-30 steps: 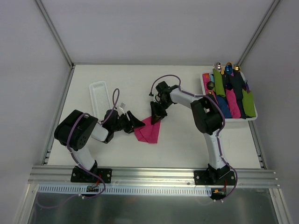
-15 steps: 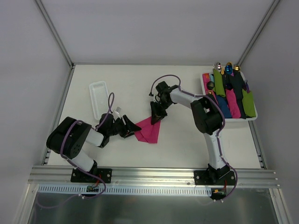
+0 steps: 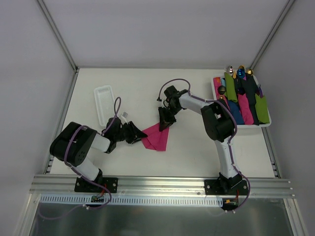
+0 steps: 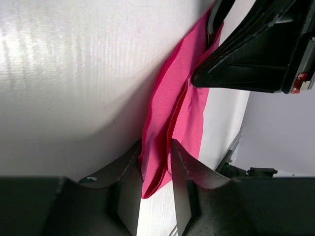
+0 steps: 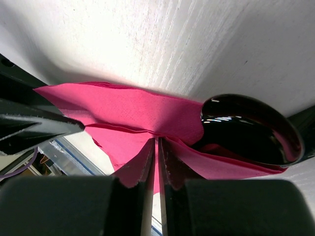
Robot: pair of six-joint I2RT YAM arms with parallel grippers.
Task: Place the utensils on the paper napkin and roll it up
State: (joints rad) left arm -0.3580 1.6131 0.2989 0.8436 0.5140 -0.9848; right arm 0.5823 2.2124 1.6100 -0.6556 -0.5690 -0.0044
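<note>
The magenta paper napkin (image 3: pixel 157 138) lies folded mid-table. My left gripper (image 3: pixel 139 133) is at its left corner. In the left wrist view (image 4: pixel 156 147) the fingers stand narrowly apart with the napkin's (image 4: pixel 172 98) folded edge between them, not yet pinched. My right gripper (image 3: pixel 164 123) is at the napkin's far corner. In the right wrist view (image 5: pixel 157 140) its jaws are nearly closed on a raised fold of napkin (image 5: pixel 128 108). A glossy black spoon bowl (image 5: pixel 246 128) rests partly under the napkin beside the right fingers. The utensils are hidden in the top view.
A narrow white ridged tray (image 3: pixel 103 103) lies at the far left. A white tray (image 3: pixel 268 123) at the far right holds several rolled napkins in green, blue, pink and black. The right gripper's black body (image 4: pixel 256 54) shows close ahead in the left wrist view.
My left arm's elbow has swung down and left, and its gripper has shifted slightly toward me along the napkin's left corner. The right arm and the napkin have hardly moved.
</note>
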